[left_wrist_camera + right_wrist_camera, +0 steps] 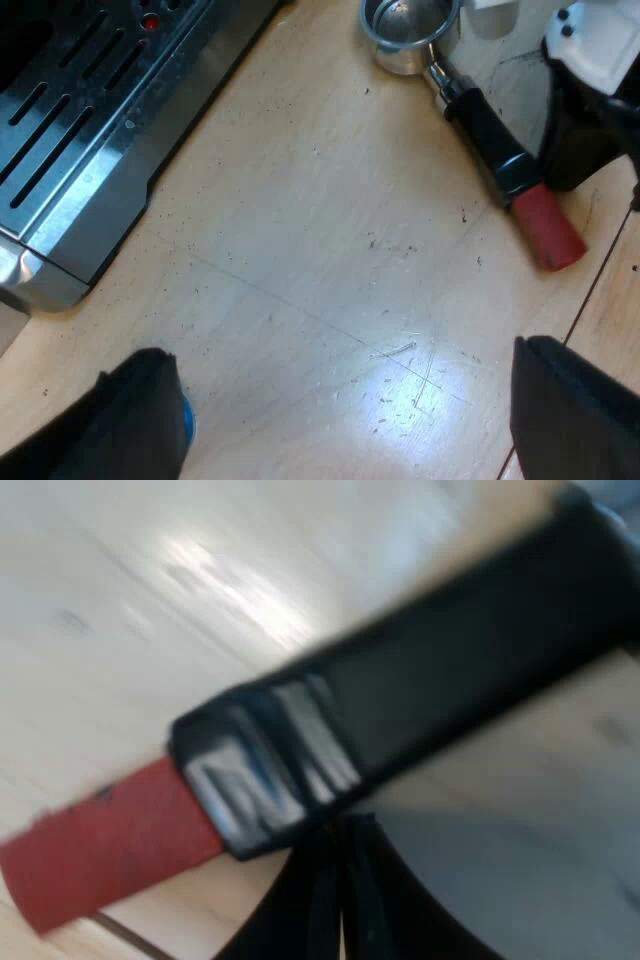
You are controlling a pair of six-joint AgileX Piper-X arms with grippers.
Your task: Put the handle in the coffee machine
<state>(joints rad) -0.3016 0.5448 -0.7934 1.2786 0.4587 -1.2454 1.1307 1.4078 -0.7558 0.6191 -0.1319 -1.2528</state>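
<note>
Left pincer: the left pincer (350, 405) points down, seen from its own wrist.
Left fingers: its two black fingers (135, 420) stand spread wide apart, and a fleck of blue shows on the inner edge of one.
Right pincer: the right pincer (338, 845) has its black fingers pressed together, with a thin seam between them.
Right arm: from the left wrist, the right arm (600, 55) shows a white casing above a black pincer body, tilted, well ahead of the left fingers.
</note>
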